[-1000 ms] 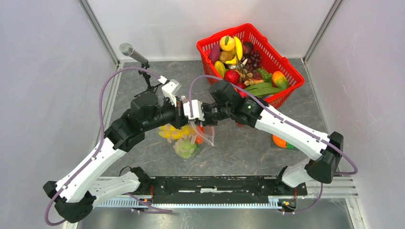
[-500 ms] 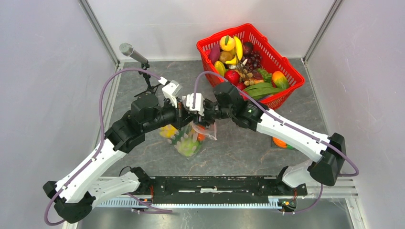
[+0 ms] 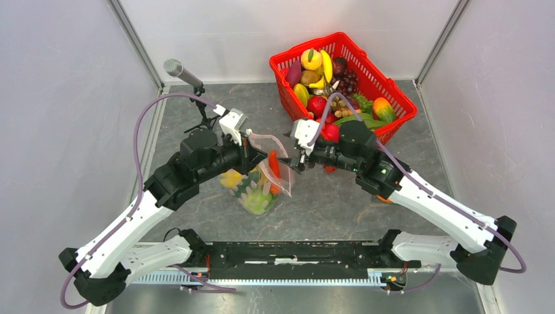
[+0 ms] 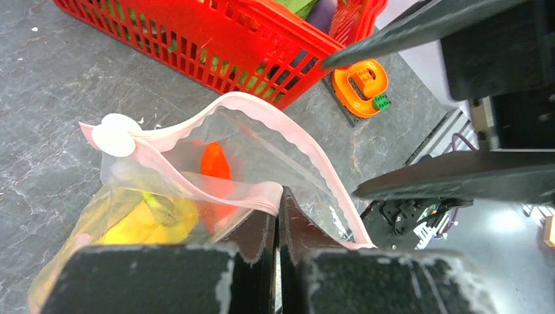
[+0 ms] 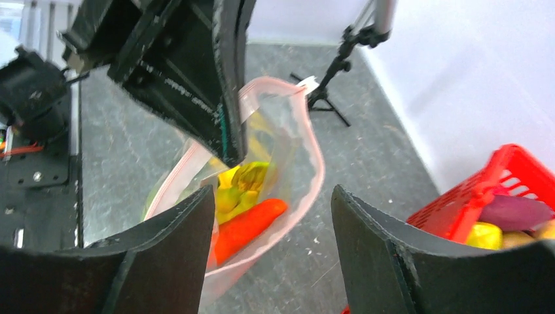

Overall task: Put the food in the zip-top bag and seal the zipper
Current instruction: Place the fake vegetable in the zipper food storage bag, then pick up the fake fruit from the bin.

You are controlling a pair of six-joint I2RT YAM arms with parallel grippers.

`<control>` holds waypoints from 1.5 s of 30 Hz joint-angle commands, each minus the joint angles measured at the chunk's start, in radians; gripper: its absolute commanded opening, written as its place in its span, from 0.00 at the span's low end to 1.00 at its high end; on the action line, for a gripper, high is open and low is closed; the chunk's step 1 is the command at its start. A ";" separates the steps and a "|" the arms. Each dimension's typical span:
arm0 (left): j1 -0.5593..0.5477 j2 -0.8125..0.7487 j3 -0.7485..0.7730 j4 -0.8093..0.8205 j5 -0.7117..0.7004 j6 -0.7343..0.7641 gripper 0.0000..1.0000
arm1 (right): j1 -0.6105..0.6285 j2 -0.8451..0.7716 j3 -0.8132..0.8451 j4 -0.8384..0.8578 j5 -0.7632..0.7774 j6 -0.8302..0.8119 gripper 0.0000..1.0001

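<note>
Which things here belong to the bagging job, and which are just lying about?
Job: zip-top bag, its zipper, carrot and banana bunch inside, left gripper pinching the zipper, right gripper open.
Lying about: red basket of other food, microphone stand, orange toy.

The bag (image 4: 262, 157) is shown as thin clear plastic, glossy and creased, with light glinting on its folds. Its zipper (image 4: 249, 194) is seen as a pale pink plastic strip, slightly wavy and less shiny. Inside, a carrot (image 4: 213, 167) and a banana bunch (image 4: 154, 222) are given a smooth, glossy moulded finish. The basket (image 4: 216, 46) is made of shiny red plastic lattice. The table (image 3: 327, 203) is covered in a matt dark grey, stone-veined surface. The fingers (image 4: 196, 281) of the left gripper (image 4: 279, 203) are finished matt black, chipped pale at the edges.
</note>
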 commanded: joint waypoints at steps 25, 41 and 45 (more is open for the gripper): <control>-0.004 -0.052 -0.023 0.063 -0.019 -0.016 0.02 | -0.368 0.007 -0.035 0.121 0.614 0.414 0.94; -0.004 -0.062 -0.028 0.058 -0.004 -0.016 0.02 | -0.633 0.467 0.334 0.034 0.223 0.414 0.73; -0.004 -0.059 -0.028 0.060 -0.011 -0.016 0.02 | -0.630 0.559 0.437 0.027 0.169 0.425 0.71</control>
